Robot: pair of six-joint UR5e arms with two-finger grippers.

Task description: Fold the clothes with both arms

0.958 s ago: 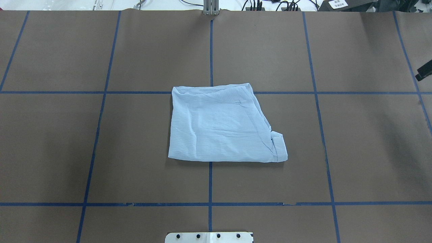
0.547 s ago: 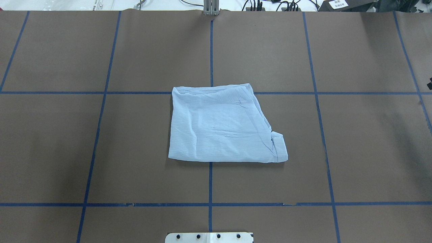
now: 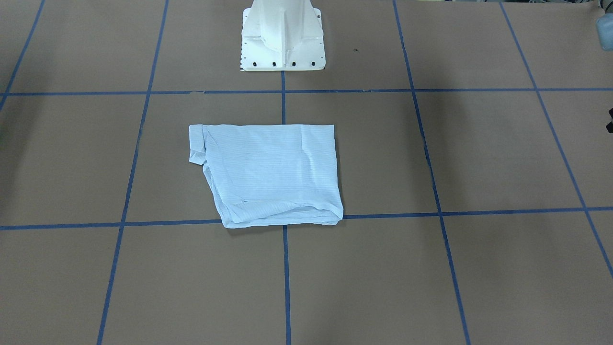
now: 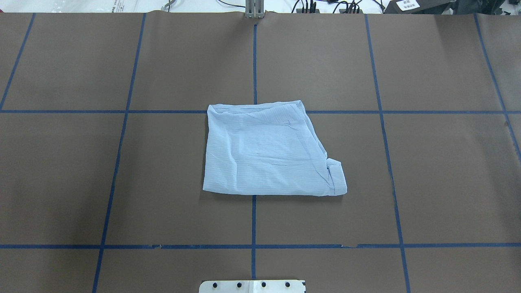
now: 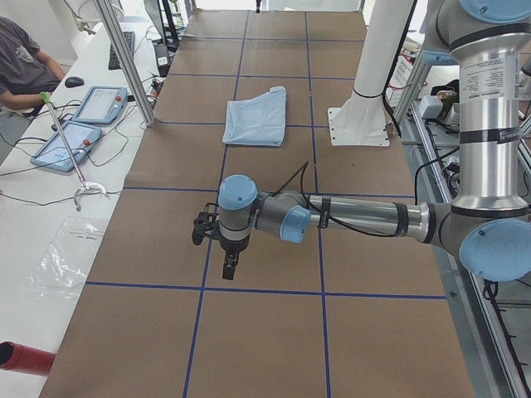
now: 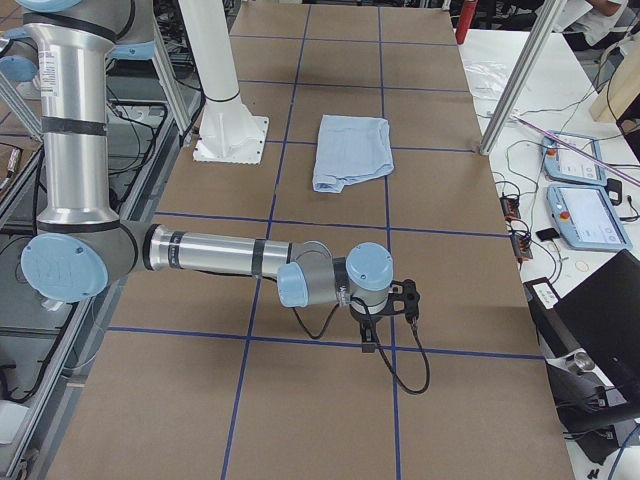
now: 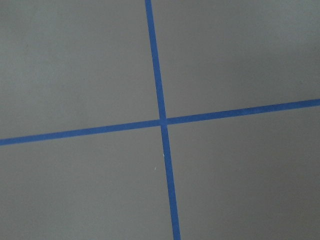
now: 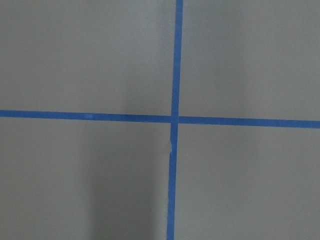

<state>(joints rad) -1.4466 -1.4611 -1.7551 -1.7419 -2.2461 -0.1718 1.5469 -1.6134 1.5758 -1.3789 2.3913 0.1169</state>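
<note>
overhead exterior view: thin pale-blue finely striped shirt point(image 4: 264, 154) lies folded into a flat packet mid-table on the brown paper-covered table point(image 4: 122, 171), over a crossing of blue tape lines point(image 4: 254, 61), a short way out from the white pedestal base point(image 3: 282, 38). neither arm is near it. left gripper point(image 5: 229, 272) hangs well above bare paper well out toward the robot's left end, right gripper point(image 6: 368, 345) likewise toward the right end. both show only in the side cameras, so cannot tell whether the fingers are apart or together; the wrist cameras show only paper and tape. likely risks: the cloth looks thin and loosely layered, so a pinch that catches only the top layer would probably peel the packet open; the slanted side and the small tab at the near-right corner could skew a further fold; a low approach might drag the whole packet. orientation: a little wider than deep, long axis across the table, left to right. near edge straight, far edge shorter. collar and buttons hidden, so neck end unknown.
</note>
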